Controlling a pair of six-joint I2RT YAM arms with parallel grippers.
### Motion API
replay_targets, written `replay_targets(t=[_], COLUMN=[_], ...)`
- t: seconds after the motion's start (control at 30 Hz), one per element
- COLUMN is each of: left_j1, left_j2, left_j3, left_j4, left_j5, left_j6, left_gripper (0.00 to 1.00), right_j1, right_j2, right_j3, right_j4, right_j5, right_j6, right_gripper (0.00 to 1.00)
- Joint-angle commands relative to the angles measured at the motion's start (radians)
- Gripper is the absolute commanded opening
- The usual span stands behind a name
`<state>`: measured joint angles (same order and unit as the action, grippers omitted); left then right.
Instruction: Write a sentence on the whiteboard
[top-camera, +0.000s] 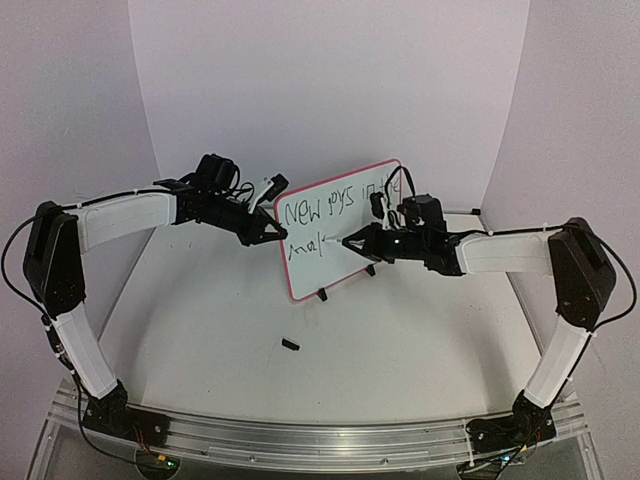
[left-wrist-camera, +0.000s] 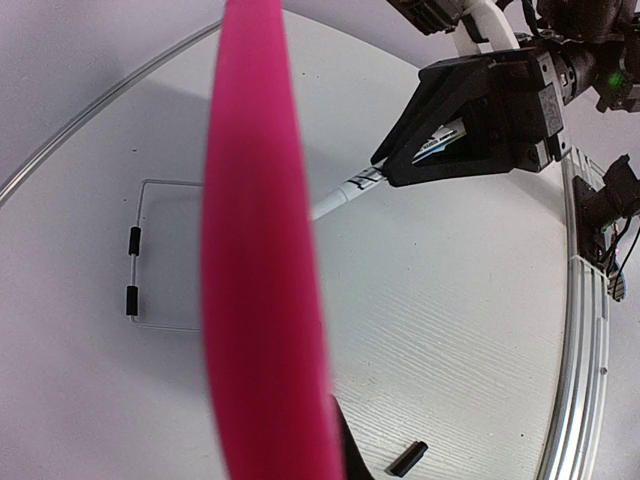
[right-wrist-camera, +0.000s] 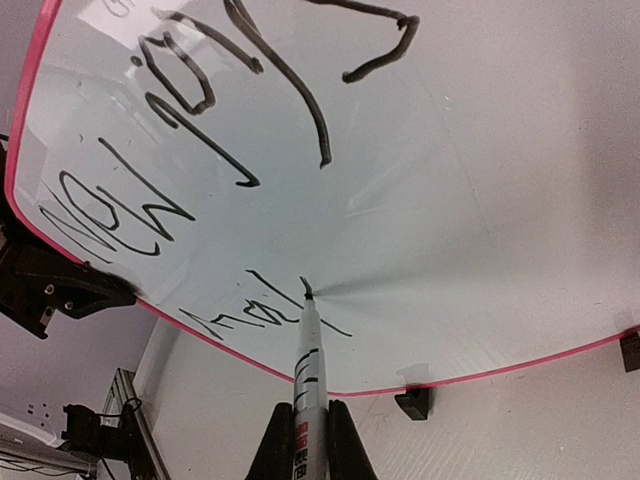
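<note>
With the whiteboard (top-camera: 320, 272) stood on the tabletop (top-camera: 220, 330) and clamped at its edge by the left fingers (top-camera: 266, 236), the marker (right-wrist-camera: 308, 350) gripped between the right fingers (right-wrist-camera: 275, 447) should be pressed lightly and steadily so the sentence (top-camera: 335, 208) is lettered evenly.

White tabletop (top-camera: 200, 330): whiteboard (top-camera: 330, 225) is stood on it on black feet (top-camera: 322, 295); small black piece (top-camera: 291, 346) is seen lying loose, nearer the front edge.

You read "New" opening upper row of sentence (top-camera: 335, 205), near whiteboard (top-camera: 335, 272) left edge. Next words doubtful. Lower row starts "ma", rest unclear. Marker pen (right-wrist-camera: 308, 370) label print illegible.
</note>
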<state>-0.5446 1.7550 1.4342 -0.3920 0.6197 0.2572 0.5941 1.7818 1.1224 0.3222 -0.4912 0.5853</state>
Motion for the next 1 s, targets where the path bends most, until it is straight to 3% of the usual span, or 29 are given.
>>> replay_targets(t=[0.0,0.6,0.97], left_j1=[-0.038,-0.038,-0.038], left_j2=[0.026,0.026,0.026], left_j3=[-0.004,-0.004,-0.004], left_j4=[-0.144,-0.142,-0.143], left_j5=[0.054,0.054,0.051], left_j6=[0.008,0.007,0.008], left_gripper=[0.00,0.00,0.00], right_j1=[-0.004,-0.005,-0.010], right_j2=[0.026,-0.027,-0.082], right_j3=[0.042,-0.015,-0.041], right_j4=[0.033,0.030,0.026], right_j5=[-0.015,0.081,0.064], right_j6=[0.012,0.004,0.003], right_gripper=[0.00,0.00,0.00])
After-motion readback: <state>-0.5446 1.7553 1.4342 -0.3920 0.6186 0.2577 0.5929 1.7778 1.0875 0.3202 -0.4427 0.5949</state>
